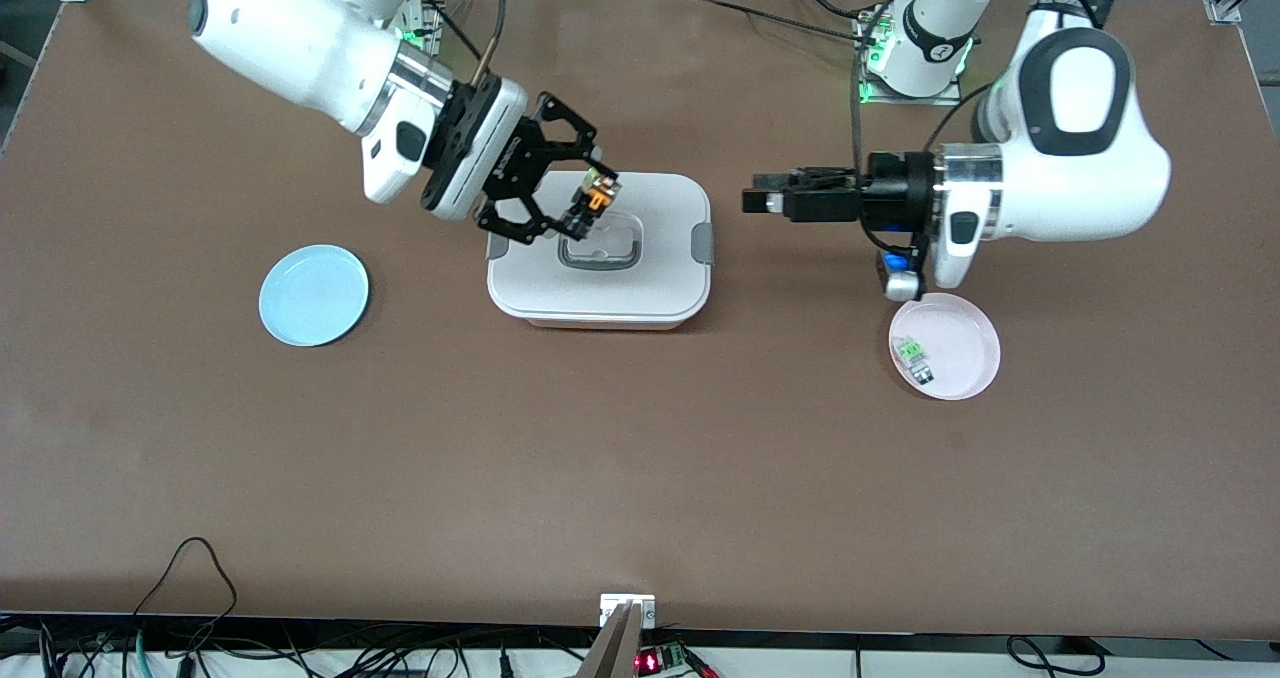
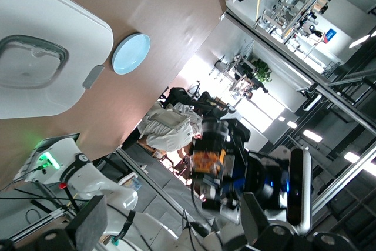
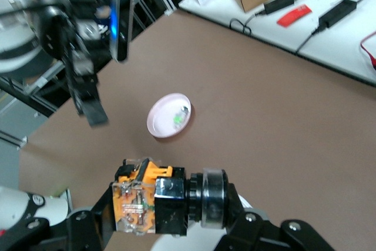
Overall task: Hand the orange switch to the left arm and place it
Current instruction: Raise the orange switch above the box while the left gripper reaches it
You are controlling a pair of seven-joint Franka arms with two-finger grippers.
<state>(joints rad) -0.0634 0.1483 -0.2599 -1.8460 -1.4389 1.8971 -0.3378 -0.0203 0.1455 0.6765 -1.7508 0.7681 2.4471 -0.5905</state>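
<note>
My right gripper [image 1: 594, 204] is shut on the orange switch [image 1: 598, 196] and holds it in the air over the lid of the white box [image 1: 650, 283]. In the right wrist view the switch [image 3: 155, 198] lies sideways between the fingers, orange block at one end and black cylinder at the other. My left gripper [image 1: 758, 201] is open and empty. It hovers over the table beside the box, toward the left arm's end, and points at the switch with a gap between them. The left wrist view shows the switch [image 2: 207, 160] ahead and the box [image 2: 53, 22].
A pink plate [image 1: 965, 343] holding a small green-topped component [image 1: 914, 359] lies under the left arm's wrist, nearer to the front camera. A light blue plate [image 1: 313, 295] lies toward the right arm's end. Cables run along the table's front edge.
</note>
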